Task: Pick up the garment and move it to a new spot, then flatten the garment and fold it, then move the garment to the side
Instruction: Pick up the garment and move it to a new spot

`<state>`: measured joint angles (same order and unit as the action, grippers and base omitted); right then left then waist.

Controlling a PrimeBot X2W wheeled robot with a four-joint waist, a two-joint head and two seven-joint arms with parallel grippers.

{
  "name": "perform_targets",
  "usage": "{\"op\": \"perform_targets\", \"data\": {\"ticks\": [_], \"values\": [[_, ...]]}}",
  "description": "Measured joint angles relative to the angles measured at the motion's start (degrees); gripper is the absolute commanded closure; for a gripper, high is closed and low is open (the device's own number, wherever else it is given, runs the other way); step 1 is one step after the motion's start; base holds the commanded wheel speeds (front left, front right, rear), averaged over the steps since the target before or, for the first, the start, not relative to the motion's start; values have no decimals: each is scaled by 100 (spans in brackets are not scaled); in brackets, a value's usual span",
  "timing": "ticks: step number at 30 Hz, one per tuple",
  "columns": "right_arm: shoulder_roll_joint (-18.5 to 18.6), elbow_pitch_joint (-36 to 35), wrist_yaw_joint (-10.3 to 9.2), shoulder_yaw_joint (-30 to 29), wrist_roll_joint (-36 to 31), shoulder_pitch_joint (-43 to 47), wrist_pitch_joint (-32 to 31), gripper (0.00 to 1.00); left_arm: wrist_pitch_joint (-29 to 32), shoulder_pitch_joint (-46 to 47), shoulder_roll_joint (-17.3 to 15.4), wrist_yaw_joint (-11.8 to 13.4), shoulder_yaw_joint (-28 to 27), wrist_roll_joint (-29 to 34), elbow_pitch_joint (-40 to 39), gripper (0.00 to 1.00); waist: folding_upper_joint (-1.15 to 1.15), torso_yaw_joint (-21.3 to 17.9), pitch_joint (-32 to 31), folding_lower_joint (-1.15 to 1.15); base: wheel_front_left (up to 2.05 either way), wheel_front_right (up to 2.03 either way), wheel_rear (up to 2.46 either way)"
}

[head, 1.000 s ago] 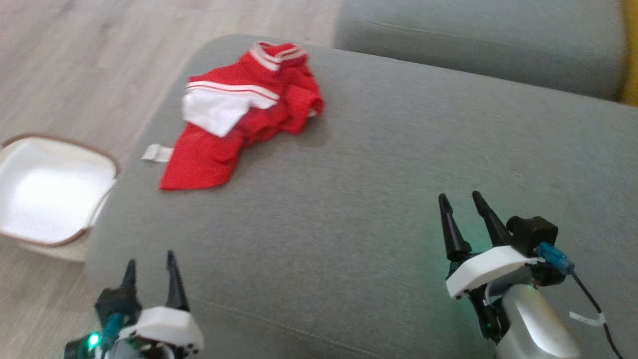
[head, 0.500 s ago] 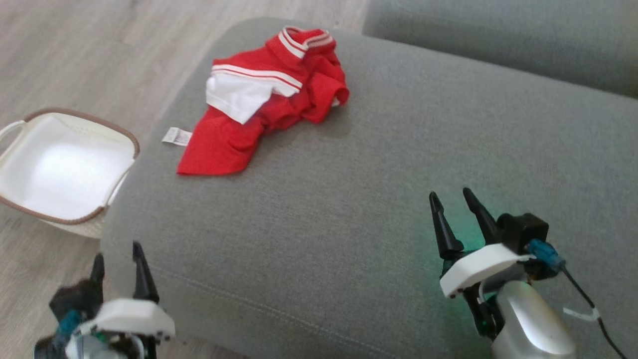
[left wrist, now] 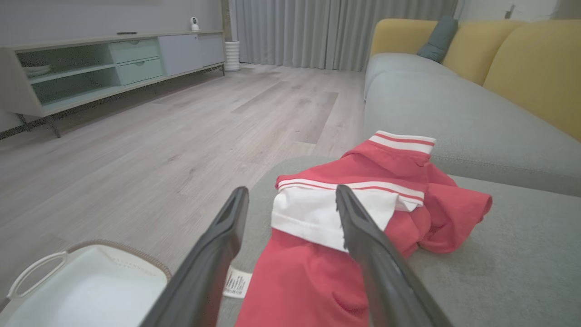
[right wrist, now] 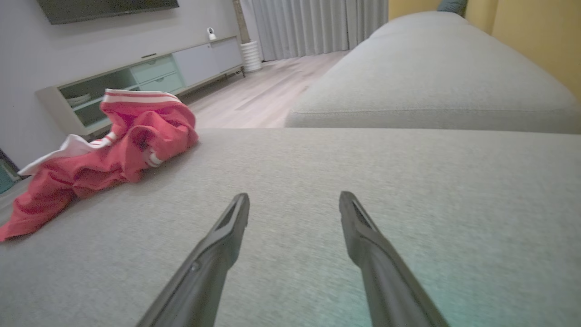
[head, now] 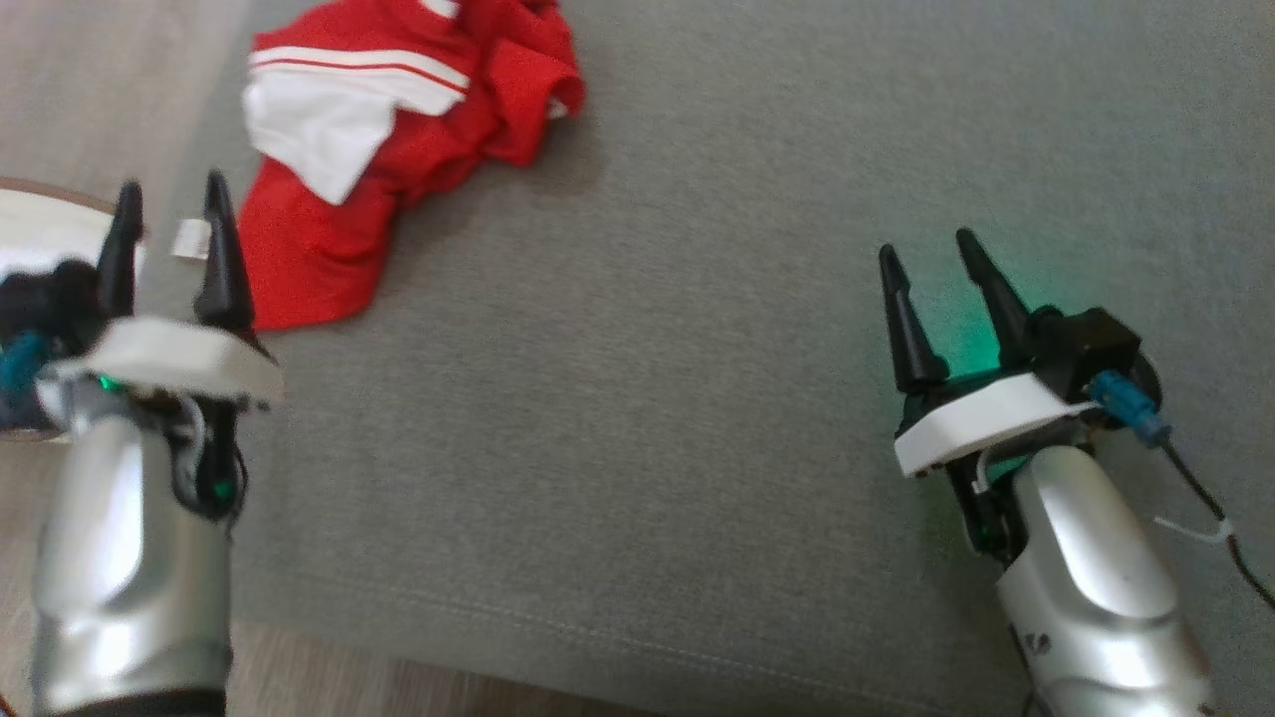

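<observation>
A crumpled red garment (head: pixel 388 149) with white panels and stripes lies on the grey sofa cushion (head: pixel 677 398) near its left edge. In the left wrist view the garment (left wrist: pixel 363 213) sits just beyond the fingers, a white label at its hem. My left gripper (head: pixel 169 194) stands open just left of the garment's lower hem, holding nothing. My right gripper (head: pixel 921 249) is open over bare cushion far to the right. In the right wrist view the garment (right wrist: pixel 113 150) lies at the far left, well away from the fingers.
A white basket (left wrist: pixel 86 290) with a brown rim stands on the wood floor left of the cushion. A second grey cushion (right wrist: pixel 426 86) lies beyond, with yellow backrests (left wrist: pixel 522 59). A low cabinet (left wrist: pixel 104 68) lines the far wall.
The head camera has tilted down, shifting the whole picture. My left arm has risen and come forward to the garment's hem. The right arm has moved slightly forward over the cushion.
</observation>
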<state>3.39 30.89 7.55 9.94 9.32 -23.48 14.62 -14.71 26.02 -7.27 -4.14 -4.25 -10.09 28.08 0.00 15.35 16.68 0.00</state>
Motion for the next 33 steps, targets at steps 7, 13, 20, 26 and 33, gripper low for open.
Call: {"op": "perform_targets", "data": {"ticks": [7, 13, 20, 26, 33], "values": [[115, -245, 0, -87, -49, -179, 0, 0, 0, 1050, -287, -234, 156, 27, 1038, 0, 0, -467, 472, 0, 0, 0, 0], [135, -421, 0, -91, -48, -348, 0, 0, 208, 1795, -497, -296, 366, -25, 2212, 0, 0, -845, 818, 0, 0, 0, 0], [132, -444, -1, -129, -30, -426, 0, 0, 713, 2153, -620, -298, 397, -202, 3221, 53, 0, -1195, 1016, 0, 0, 0, 0], [107, -333, 0, -167, 57, -424, 0, 0, 570, 2271, -738, -298, 543, -205, 3504, 100, 0, -1365, 821, 0, 0, 0, 0], [38, -318, 0, -81, 338, -404, 1, 0, 191, 2612, -710, -301, 1288, -208, 2978, 100, 0, -1823, 546, 0, 0, 0, 0]]}}
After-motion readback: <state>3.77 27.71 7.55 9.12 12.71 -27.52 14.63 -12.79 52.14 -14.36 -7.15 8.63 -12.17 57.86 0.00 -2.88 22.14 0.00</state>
